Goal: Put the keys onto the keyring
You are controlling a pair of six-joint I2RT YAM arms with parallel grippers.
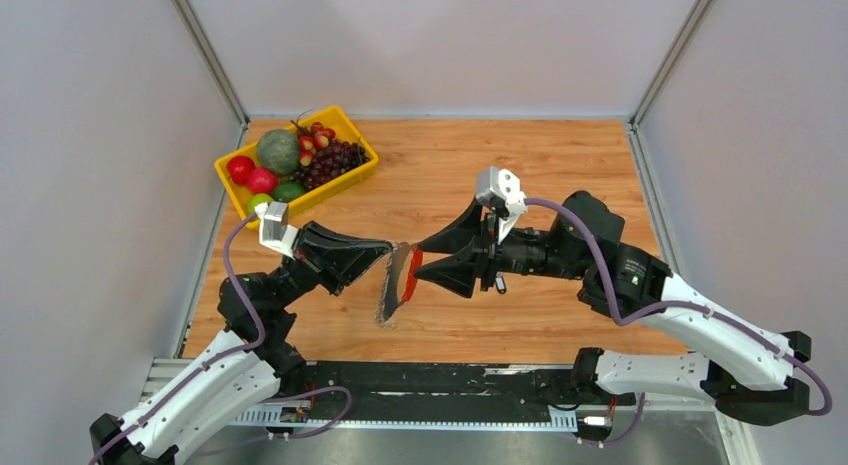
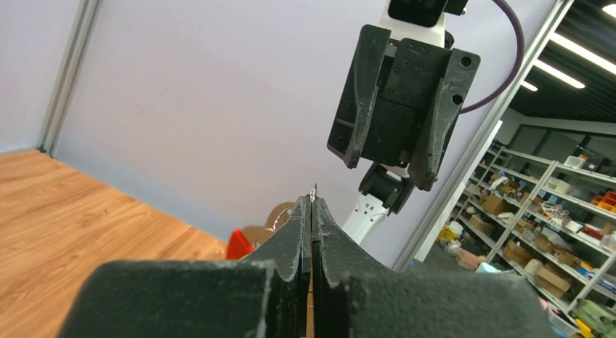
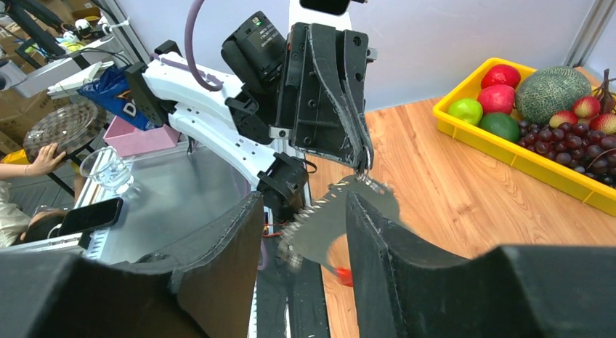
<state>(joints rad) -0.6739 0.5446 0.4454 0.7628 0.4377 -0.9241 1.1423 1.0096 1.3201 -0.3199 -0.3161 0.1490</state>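
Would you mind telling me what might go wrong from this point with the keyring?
The left gripper pinches the keyring only at its tips, so a nudge might twist it loose and drop it. The right gripper stands open close to the serrated piece; closing there could snag its teeth.

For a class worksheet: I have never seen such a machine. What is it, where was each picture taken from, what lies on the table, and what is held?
Two robot arms stand at a wooden table. One picture looks down from above; the other two come from a camera on each wrist. A yellow basket of fruit sits far left. The left claw is shut on the keyring, which hangs from it. The right claw faces it, open.
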